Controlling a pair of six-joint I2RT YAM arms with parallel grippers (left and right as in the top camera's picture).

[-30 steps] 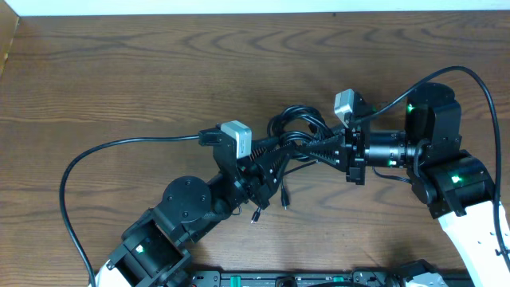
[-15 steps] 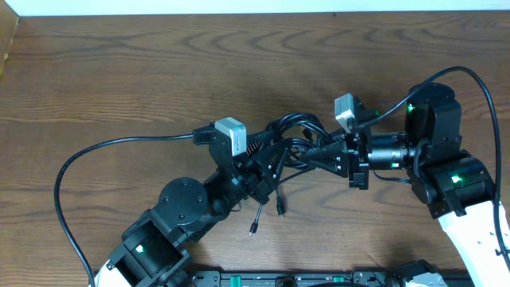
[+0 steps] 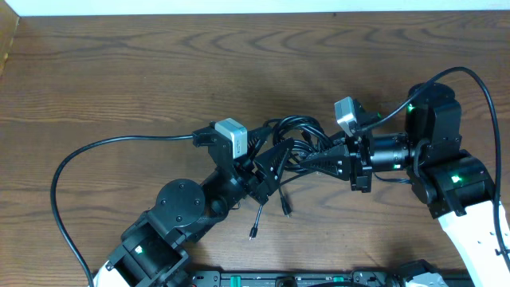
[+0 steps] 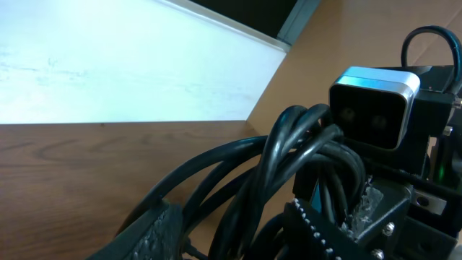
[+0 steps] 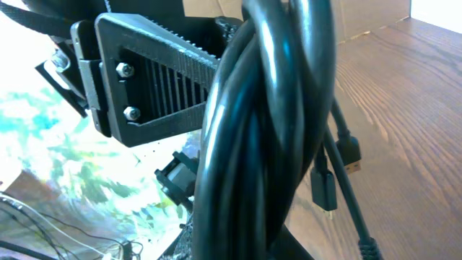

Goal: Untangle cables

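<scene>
Right tool (image 3: 312, 162): its fingers taper to one tip, pressed together on the cables (image 3: 293, 127) from the right. Its arm lies nearly level and points left, with the wrist camera (image 3: 346, 112) turned to the far side. In your right wrist view the twisted cables (image 5: 267, 130) fill the near field.

Left tool (image 3: 275, 159): it faces the right tool, almost tip to tip. Its arm rises from the near left edge, forearm angled up and right. The cables (image 4: 289, 152) run between its fingers (image 4: 153, 230), but they are not clamped.

The bundle is held well above the tabletop (image 3: 119, 72), between the two tools. Two plugs (image 3: 253, 232) trail toward the near edge.
</scene>
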